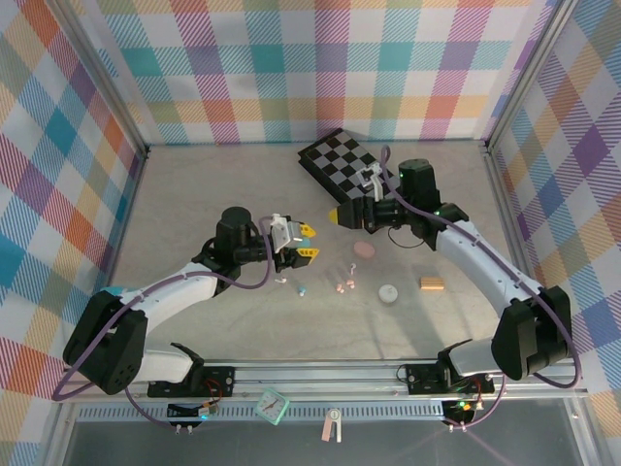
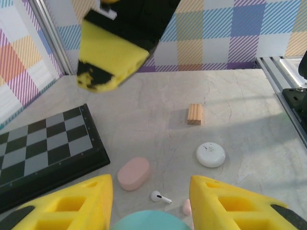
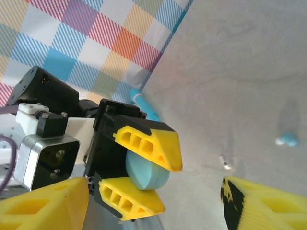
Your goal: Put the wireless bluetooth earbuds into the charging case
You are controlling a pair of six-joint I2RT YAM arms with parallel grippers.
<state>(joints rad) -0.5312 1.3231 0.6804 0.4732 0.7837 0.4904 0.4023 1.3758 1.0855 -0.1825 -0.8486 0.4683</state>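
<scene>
Mid-table, left arm: reaches forward and right from its base, elbow low, left gripper (image 1: 310, 243) pointing right, level over the table.
Left claw: clenched on a pale teal oval plastic charging case (image 3: 146, 173), pinched between both yellow fingers.
Right arm: bends in from the right, right gripper (image 1: 342, 216) pointing left, nose to nose with the left one and slightly farther back.
Right claw: released, fingers wide apart, aimed at the teal case but not touching it.
Teal case contents: can't tell, lid state not readable.
Other cases: pink oval pebble case (image 2: 134, 173) and white round case (image 2: 210, 154) lie shut on the table, apart from each other.
Earbuds: loose on the table on the near side of the grippers. Tiny pale blue plastic earbud (image 1: 302, 290), pink earbuds (image 1: 340, 286), white stemmed earbud (image 2: 160, 197) near the pink case.
Edges: black-and-grey checkerboard (image 1: 344, 160) by the far wall; small wooden block (image 1: 431, 282) to the right.
Open room: bare marble-look table (image 1: 184, 204) on the far left.
</scene>
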